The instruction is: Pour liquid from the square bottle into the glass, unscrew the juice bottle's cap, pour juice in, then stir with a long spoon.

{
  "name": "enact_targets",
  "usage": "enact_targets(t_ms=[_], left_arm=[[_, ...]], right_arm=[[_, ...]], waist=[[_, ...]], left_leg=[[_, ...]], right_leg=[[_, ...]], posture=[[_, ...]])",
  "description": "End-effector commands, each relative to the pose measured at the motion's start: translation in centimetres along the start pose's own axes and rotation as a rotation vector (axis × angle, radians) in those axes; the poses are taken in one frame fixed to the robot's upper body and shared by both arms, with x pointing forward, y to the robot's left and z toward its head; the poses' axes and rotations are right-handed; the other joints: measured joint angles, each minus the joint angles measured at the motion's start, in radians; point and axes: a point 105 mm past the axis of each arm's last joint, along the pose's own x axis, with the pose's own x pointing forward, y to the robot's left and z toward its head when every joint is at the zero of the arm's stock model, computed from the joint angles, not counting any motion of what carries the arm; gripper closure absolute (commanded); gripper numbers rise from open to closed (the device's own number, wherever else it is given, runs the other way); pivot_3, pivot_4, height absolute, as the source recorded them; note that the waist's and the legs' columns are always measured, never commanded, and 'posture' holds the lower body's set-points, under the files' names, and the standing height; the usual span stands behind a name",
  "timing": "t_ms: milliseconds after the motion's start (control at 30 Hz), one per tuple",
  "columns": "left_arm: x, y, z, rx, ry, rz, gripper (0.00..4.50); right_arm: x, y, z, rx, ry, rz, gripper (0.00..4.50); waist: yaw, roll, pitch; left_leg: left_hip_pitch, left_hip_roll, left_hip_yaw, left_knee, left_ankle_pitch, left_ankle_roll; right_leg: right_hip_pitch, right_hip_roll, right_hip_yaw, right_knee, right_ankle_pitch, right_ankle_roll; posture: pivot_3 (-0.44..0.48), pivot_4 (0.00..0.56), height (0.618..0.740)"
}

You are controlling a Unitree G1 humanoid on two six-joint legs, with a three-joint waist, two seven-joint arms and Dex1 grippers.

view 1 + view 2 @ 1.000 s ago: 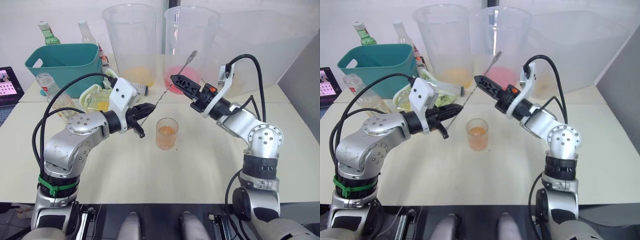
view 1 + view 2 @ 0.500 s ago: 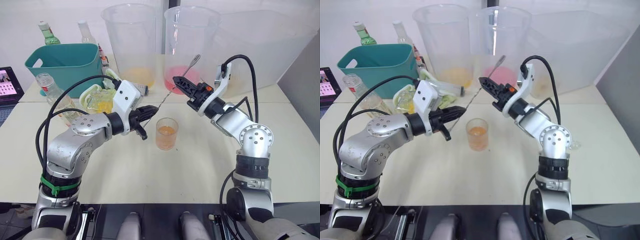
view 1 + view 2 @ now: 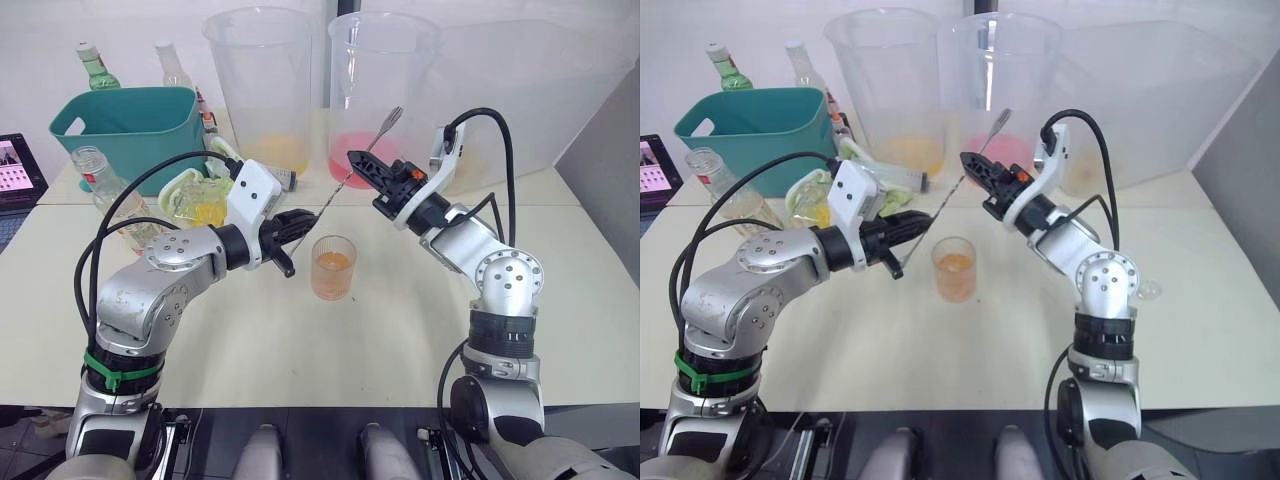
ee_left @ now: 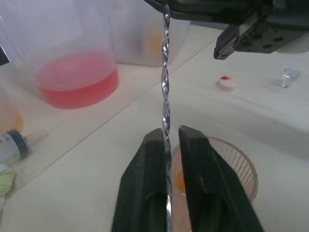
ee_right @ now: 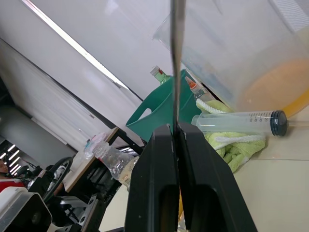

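The long spoon (image 3: 345, 182) slants through the air above the glass (image 3: 333, 267), which holds orange liquid at the table's middle. My right gripper (image 3: 352, 158) is shut on the spoon's upper stem (image 5: 176, 58). My left gripper (image 4: 170, 133) surrounds the lower stem (image 4: 165, 72) with its jaws slightly apart, just left of the glass. The square bottle (image 3: 205, 203) with yellow contents sits on a green cloth by the basket. The juice bottle (image 3: 100, 178) stands uncapped at the left, partly behind a cable. Its cap (image 4: 227, 83) lies on the table.
A teal basket (image 3: 130, 125) stands at the back left, with bottles (image 3: 95, 65) behind it. Two huge clear buckets (image 3: 265, 80) (image 3: 385, 80) hold yellow and pink liquid. A syringe (image 5: 241, 121) lies by the cloth. A laptop (image 3: 18, 170) sits at the far left.
My right gripper has closed on the spoon's upper stem. My left gripper's fingers have loosened around the lower stem. The spoon has stayed in nearly the same slant.
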Motion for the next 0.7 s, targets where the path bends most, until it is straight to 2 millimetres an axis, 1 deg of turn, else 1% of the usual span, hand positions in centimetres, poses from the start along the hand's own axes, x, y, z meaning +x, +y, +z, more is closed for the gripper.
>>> enact_targets(t_ms=[33,67,233,300,333,400,433,467,567,700], left_arm=[[-0.9,0.4,2.1,0.034,-0.066,-0.005,2.54],[-1.2,0.5,2.2,0.039,-0.069,-0.009,2.24],[-3.3,1.7,3.0,0.064,-0.075,-0.019,0.58],[-4.3,2.1,3.0,0.079,-0.063,-0.025,0.02],[-5.0,2.3,2.8,0.090,-0.049,-0.032,0.02],[-5.9,2.7,2.5,0.109,-0.022,-0.037,0.02],[-6.3,3.1,2.1,0.107,-0.008,-0.028,0.02],[-6.6,3.2,1.5,0.120,0.018,-0.032,0.02],[-7.1,3.5,0.5,0.127,0.043,-0.041,0.02],[-7.3,3.4,-0.2,0.111,0.045,-0.052,0.02]], right_arm=[[-0.3,1.4,2.6,-0.045,-0.079,0.055,4.50],[-0.3,1.6,3.0,-0.056,-0.086,0.064,4.50],[-0.5,3.5,6.6,-0.150,-0.142,0.143,4.50],[-0.7,4.8,8.0,-0.224,-0.141,0.191,4.50],[-0.9,5.8,8.9,-0.280,-0.136,0.227,4.50],[-1.0,7.1,9.8,-0.385,-0.106,0.269,4.50],[-1.0,7.5,9.5,-0.482,-0.057,0.284,4.50],[-1.0,7.8,9.2,-0.543,-0.017,0.301,4.50],[-0.9,7.8,8.8,-0.609,0.044,0.332,4.50],[-1.0,7.6,8.0,-0.638,0.114,0.359,4.50]], waist=[[-0.001,0.000,0.000],[-0.001,0.000,0.000],[-0.003,0.001,0.000],[-0.003,0.001,0.000],[-0.003,0.001,0.001],[-0.003,0.002,0.001],[-0.003,0.002,0.001],[-0.003,0.002,0.001],[-0.003,0.002,0.001],[-0.002,0.002,0.001]], left_leg=[[0.000,0.000,0.000,0.000,0.000,0.000],[0.000,0.000,0.000,0.000,0.000,0.000],[-0.001,0.000,0.001,-0.001,0.000,0.000],[-0.001,0.000,0.001,-0.002,0.000,0.000],[-0.001,0.000,0.001,-0.002,0.000,0.000],[-0.003,0.000,0.002,-0.002,0.000,0.000],[-0.005,0.000,0.002,-0.002,0.000,0.000],[-0.006,0.000,0.002,-0.002,0.000,0.000],[-0.006,0.001,0.002,-0.002,0.000,0.000],[-0.007,0.000,0.002,-0.002,0.000,0.000]], right_leg=[[0.000,0.000,0.000,0.000,0.000,0.000],[0.000,0.000,0.000,0.000,0.000,0.000],[-0.003,0.000,0.001,0.001,0.000,0.000],[-0.004,0.000,0.001,0.001,0.000,0.000],[-0.004,0.000,0.001,0.001,0.000,0.000],[-0.007,0.000,0.002,0.001,0.000,0.000],[-0.009,0.000,0.002,0.002,0.000,0.000],[-0.010,0.000,0.001,0.002,0.000,0.000],[-0.009,0.000,0.001,0.001,0.000,0.000],[-0.010,0.000,0.001,0.001,0.000,0.000]], posture=[[0.000,0.150,0.733],[0.000,0.150,0.733],[0.000,0.150,0.733],[0.000,0.150,0.733],[0.000,0.150,0.733],[0.000,0.150,0.733],[0.000,0.150,0.733],[0.000,0.150,0.733],[0.000,0.150,0.733],[0.000,0.150,0.733]])
